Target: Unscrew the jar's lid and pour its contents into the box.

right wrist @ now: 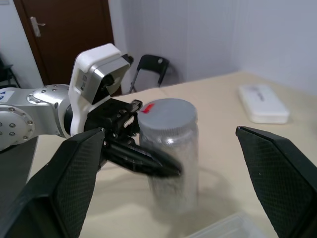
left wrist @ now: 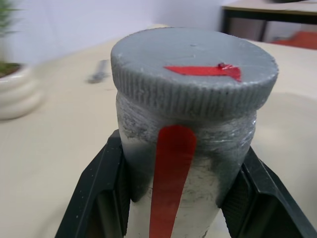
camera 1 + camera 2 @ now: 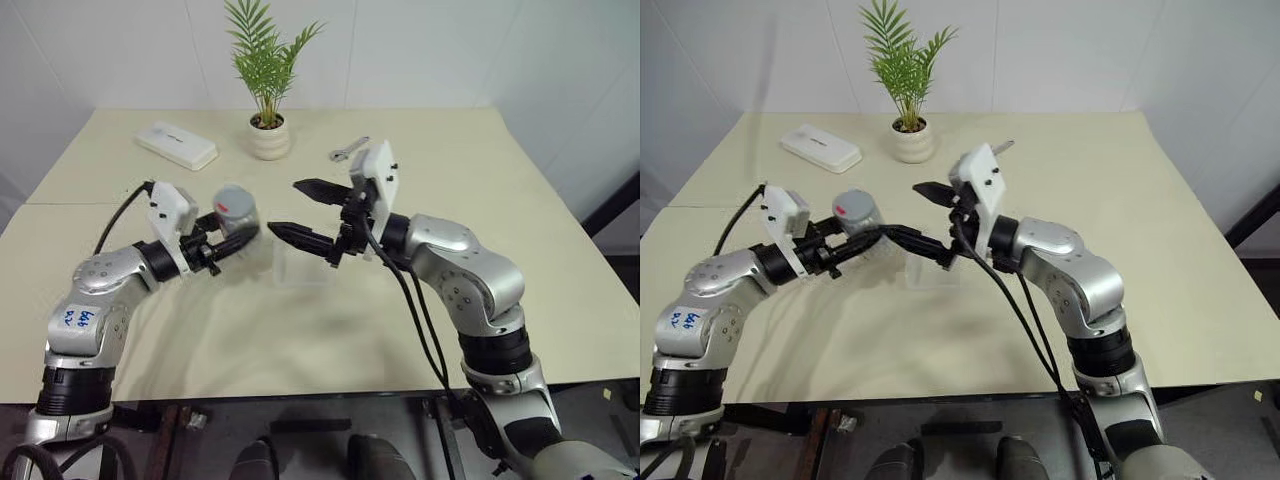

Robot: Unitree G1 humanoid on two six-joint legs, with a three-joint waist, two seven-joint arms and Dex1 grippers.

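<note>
Above the table (image 3: 520,200), at its centre, the jar (image 3: 238,222) is clamped upright by the left gripper (image 3: 236,240), the lid (image 3: 233,198) screwed on. At its three o'clock, the right gripper (image 3: 300,210) is held wide apart, over the box (image 3: 300,268).

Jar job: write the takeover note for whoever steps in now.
Left claw: shut on the jar, holding it upright above the table, lid on.
Right claw: open, empty, level with the jar and pointing at it, not touching.
Box: on the table just below the right claw, nothing in it that I can see.
Done: jar picked up and presented.
Left: close the right claw on the lid, unscrew it, then tip the contents into the box.
</note>
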